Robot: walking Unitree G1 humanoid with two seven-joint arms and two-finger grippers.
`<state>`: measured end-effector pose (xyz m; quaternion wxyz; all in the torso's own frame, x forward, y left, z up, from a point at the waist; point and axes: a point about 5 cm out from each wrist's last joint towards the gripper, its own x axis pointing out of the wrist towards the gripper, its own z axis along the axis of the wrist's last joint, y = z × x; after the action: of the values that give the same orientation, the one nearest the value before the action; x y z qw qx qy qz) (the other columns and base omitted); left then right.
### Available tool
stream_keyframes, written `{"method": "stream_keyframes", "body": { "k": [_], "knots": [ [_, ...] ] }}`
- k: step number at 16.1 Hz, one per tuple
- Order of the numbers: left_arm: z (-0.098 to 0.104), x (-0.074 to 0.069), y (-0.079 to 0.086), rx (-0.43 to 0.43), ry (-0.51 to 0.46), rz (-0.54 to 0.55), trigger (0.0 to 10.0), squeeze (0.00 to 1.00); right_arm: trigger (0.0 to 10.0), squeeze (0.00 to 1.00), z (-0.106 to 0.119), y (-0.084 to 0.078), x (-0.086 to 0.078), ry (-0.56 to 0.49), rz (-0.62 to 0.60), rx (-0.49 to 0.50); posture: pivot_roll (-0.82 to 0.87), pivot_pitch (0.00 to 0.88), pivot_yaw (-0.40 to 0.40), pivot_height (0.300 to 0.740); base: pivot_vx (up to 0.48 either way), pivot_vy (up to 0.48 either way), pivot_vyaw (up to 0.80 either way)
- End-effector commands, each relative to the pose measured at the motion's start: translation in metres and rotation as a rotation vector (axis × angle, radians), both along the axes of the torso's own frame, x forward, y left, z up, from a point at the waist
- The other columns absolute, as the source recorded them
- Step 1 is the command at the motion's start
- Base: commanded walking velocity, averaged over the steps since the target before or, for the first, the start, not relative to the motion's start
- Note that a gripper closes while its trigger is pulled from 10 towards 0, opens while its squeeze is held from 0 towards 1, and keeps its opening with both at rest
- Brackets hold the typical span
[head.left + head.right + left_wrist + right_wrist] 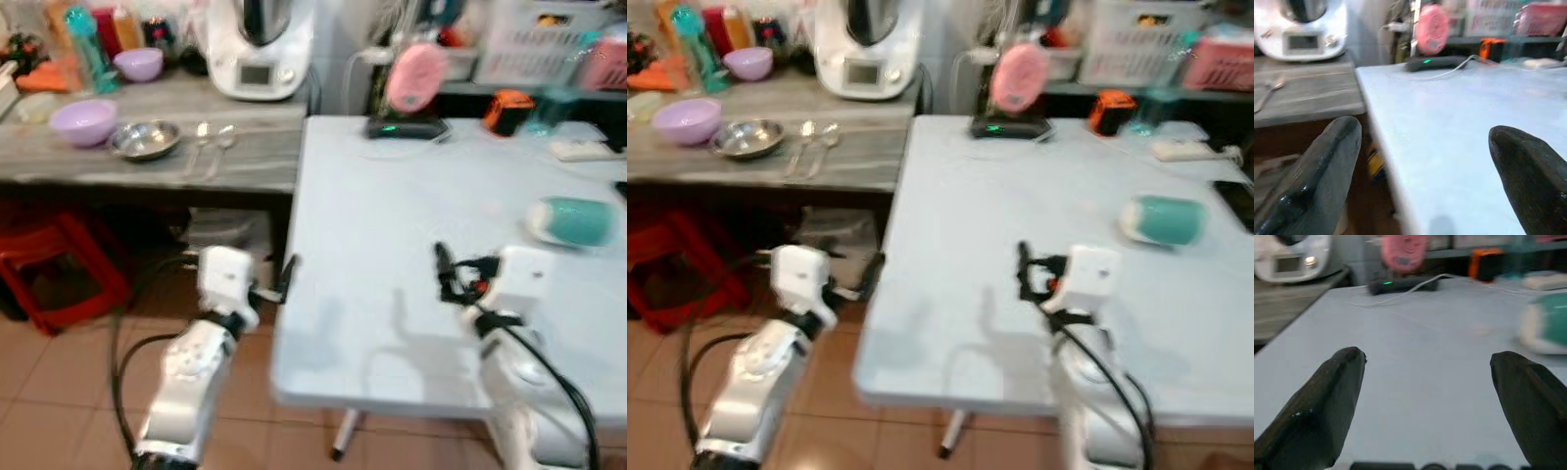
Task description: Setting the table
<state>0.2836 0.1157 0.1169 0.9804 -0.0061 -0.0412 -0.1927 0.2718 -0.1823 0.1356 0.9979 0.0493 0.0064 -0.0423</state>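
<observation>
— What's there to lay out, and where is it?

— The tableware sits on the grey counter (147, 166), left of the pale table (392, 255): a steel bowl (145, 139), a purple bowl (83, 121) just beside it, and spoons (211, 142) near the steel bowl. A second purple bowl (138, 64) stands further back.

— How would they handle?

— My judgement: the steel bowl is light, stiff and slick, so pinch the rim. The purple bowls look like plastic, light and not fragile; rim again. The spoons lie flat and thin, the awkward ones; take them across the handle.

— The grippers?

— Left gripper (287, 276) hangs off the table's near-left edge, fingers (1327, 161) spread wide, holding nothing. Right gripper (443, 269) hovers over the tabletop, fingers (1327, 401) equally wide apart, empty. Both are well apart from the tableware.

— Anything else on the table?

— A teal cup (573, 221) on its side, a pink item (416, 76) on a dark base, an orange object (507, 111). The views are blurred.
</observation>
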Motion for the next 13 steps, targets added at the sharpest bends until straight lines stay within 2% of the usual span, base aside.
{"method": "stream_keyframes", "body": {
  "k": [1,13],
  "knots": [
    [0.0018,0.0008,0.01,0.02,-0.007,0.028,10.0,0.0,10.0,0.0,0.0061,0.008,0.002,-0.025,0.023,0.013,-0.07,0.039,-0.007,0.74,0.0,-0.375,0.0],
    [0.0011,0.0018,0.0082,0.042,-0.009,0.021,10.0,0.0,10.0,0.0,0.0063,0.0074,0.0018,-0.028,0.022,0.009,-0.07,0.039,-0.006,0.74,0.0,-0.363,0.0]
  ]
}}
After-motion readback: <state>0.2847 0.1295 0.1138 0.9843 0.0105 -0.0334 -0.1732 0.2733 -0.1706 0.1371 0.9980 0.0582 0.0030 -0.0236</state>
